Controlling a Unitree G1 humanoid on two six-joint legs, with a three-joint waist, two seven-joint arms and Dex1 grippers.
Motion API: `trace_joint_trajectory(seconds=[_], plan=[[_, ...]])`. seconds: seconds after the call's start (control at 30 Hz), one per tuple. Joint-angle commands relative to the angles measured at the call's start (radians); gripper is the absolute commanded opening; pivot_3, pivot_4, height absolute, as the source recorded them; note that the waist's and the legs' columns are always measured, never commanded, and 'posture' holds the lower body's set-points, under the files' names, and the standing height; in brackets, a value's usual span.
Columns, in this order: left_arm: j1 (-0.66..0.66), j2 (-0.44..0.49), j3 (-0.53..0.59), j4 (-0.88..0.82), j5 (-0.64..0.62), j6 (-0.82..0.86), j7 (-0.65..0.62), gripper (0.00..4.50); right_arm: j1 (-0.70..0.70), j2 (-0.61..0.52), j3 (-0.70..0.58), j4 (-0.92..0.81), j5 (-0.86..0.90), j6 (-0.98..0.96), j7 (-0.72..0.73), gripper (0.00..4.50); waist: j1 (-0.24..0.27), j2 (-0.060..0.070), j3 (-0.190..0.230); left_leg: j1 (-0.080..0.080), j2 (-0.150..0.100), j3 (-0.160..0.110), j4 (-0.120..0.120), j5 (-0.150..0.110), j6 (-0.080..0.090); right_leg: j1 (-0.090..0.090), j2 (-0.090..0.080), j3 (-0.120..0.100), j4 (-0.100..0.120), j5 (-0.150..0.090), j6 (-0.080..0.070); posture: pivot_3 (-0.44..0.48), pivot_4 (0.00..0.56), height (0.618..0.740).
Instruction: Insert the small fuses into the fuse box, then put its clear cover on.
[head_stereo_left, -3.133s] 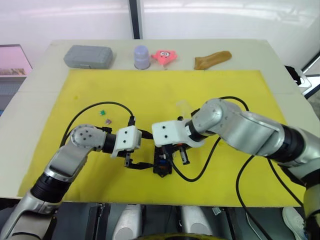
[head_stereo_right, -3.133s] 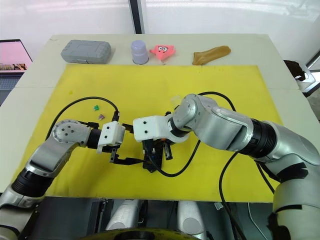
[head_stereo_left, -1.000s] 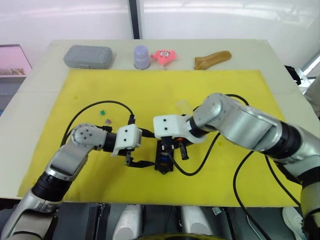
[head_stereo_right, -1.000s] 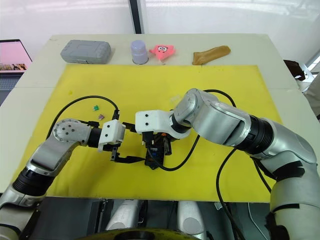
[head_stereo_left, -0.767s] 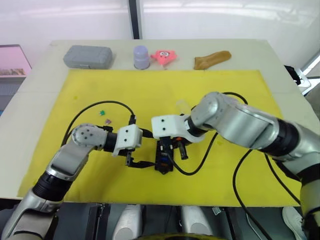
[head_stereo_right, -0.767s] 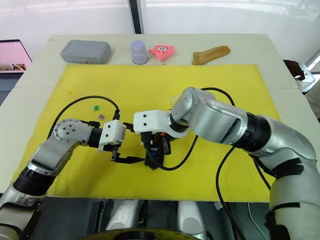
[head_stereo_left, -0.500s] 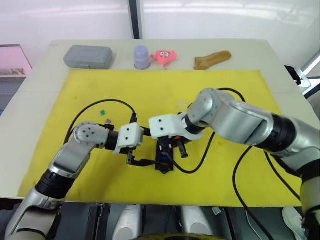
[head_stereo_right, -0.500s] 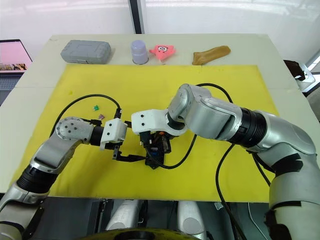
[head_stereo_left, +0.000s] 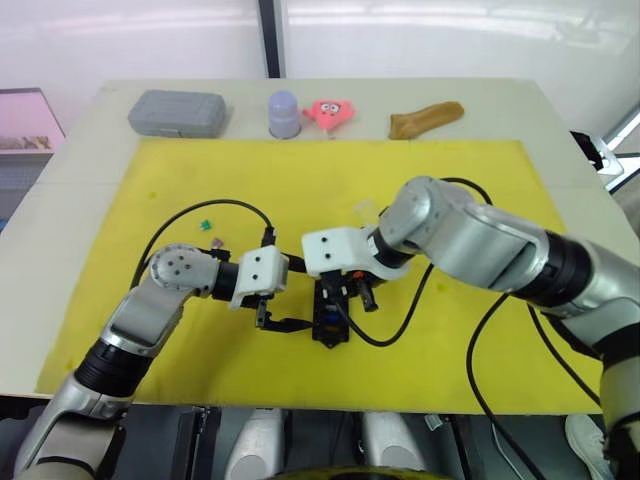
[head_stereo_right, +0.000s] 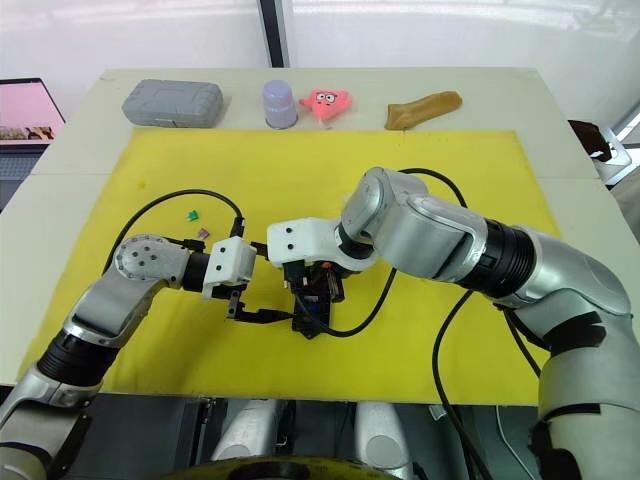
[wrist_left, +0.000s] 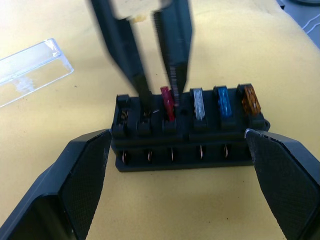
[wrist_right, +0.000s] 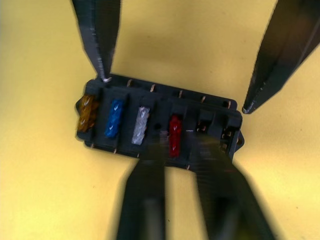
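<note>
The fuse box (wrist_left: 187, 132) sat near the yellow mat's (head_stereo_left: 450, 190) 6 o'clock edge, holding orange, blue, clear and red fuses (wrist_right: 174, 135). The left gripper (wrist_left: 180, 165) was spread wide, bracketing the box's ends. The right gripper (wrist_left: 157, 85) stood slightly parted around the red fuse. The clear cover (wrist_left: 30, 70) lay just beside.
</note>
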Motion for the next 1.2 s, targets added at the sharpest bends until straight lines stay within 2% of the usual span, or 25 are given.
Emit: trace_joint_trajectory(seconds=[0.03,0.1,0.2,0.3,0.43,0.5,0.6,0.67,0.77,0.83,1.2], plan=[[-0.01,0.012,0.015,-0.014,-0.006,-0.015,-0.006,4.5,-0.011,-0.018,-0.089,-0.061,0.029,0.029,-0.003,2.94,0.0,0.0,0.0,0.0,0.0,0.0,0.0,0.0,0.0,0.0,0.0,0.0,0.0,0.0,0.0,0.0,0.15,0.74],[-0.013,0.016,0.018,-0.014,-0.008,-0.013,-0.009,4.5,-0.001,-0.036,-0.134,-0.077,0.05,0.048,-0.001,3.95,0.0,0.0,0.0,0.0,0.0,0.0,0.0,0.0,0.0,0.0,0.0,0.0,0.0,0.0,0.0,0.0,0.15,0.74],[-0.022,0.025,0.025,-0.01,-0.015,-0.008,-0.018,4.5,0.037,-0.07,-0.225,-0.086,0.093,0.046,0.007,3.95,0.001,0.0,0.0,0.0,0.0,0.0,0.0,0.0,0.0,0.0,0.0,0.0,0.0,0.0,0.0,0.0,0.15,0.74],[-0.029,0.033,0.032,-0.009,-0.025,-0.004,-0.031,4.5,0.137,-0.06,-0.376,-0.062,0.12,-0.076,-0.024,3.95,0.002,0.0,0.0,0.0,0.0,0.0,0.0,0.0,0.0,0.001,0.0,0.0,0.0,0.0,0.0,0.0,0.15,0.74],[-0.028,0.026,0.044,-0.02,-0.06,0.006,-0.045,4.5,0.363,0.01,-0.628,-0.061,0.19,-0.254,-0.091,3.95,0.001,-0.001,0.0,0.0,0.0,0.0,0.0,0.0,0.0,0.001,0.0,0.0,0.0,0.0,0.0,0.0,0.15,0.74],[-0.028,0.028,0.049,-0.028,-0.073,0.012,-0.049,4.5,0.478,0.045,-0.709,-0.075,0.206,-0.325,-0.129,3.95,0.001,-0.002,0.0,0.0,0.0,0.0,0.0,0.0,0.0,0.001,0.0,0.0,0.0,0.0,0.0,0.0,0.15,0.74],[-0.025,0.036,0.058,-0.031,-0.097,0.025,-0.062,4.5,0.698,0.135,-0.804,-0.13,0.254,-0.45,-0.181,3.12,0.002,-0.002,-0.001,0.0,0.0,0.0,0.0,0.0,0.0,0.002,0.0,-0.001,0.0,0.0,0.0,0.0,0.15,0.74],[-0.026,0.043,0.06,-0.025,-0.103,0.027,-0.073,4.5,0.777,0.165,-0.796,-0.147,0.247,-0.508,-0.192,2.22,0.0,-0.002,-0.001,0.0,0.0,0.0,0.0,0.0,0.0,0.002,0.0,-0.001,0.0,0.0,0.0,0.0,0.15,0.74],[-0.028,0.054,0.06,-0.006,-0.103,0.027,-0.09,4.5,0.842,0.181,-0.737,-0.129,0.189,-0.596,-0.21,0.58,-0.002,-0.002,-0.001,0.001,0.0,0.001,0.001,0.0,0.0,0.002,0.001,0.0,0.0,0.0,0.0,0.0,0.15,0.74],[-0.032,0.057,0.059,0.002,-0.105,0.03,-0.099,4.5,0.849,0.196,-0.717,-0.101,0.174,-0.614,-0.231,0.03,0.0,-0.002,-0.001,0.002,0.001,0.0,0.002,0.0,0.0,0.003,0.002,0.0,0.001,0.0,0.0,0.0,0.15,0.74],[-0.025,0.059,0.048,0.009,-0.085,0.02,-0.107,4.5,0.882,0.178,-0.621,-0.053,0.101,-0.662,-0.252,0.03,0.001,-0.002,-0.001,0.002,0.001,-0.001,0.004,0.0,0.001,0.005,0.003,-0.001,0.0,0.0,0.0,0.0,0.15,0.74]])
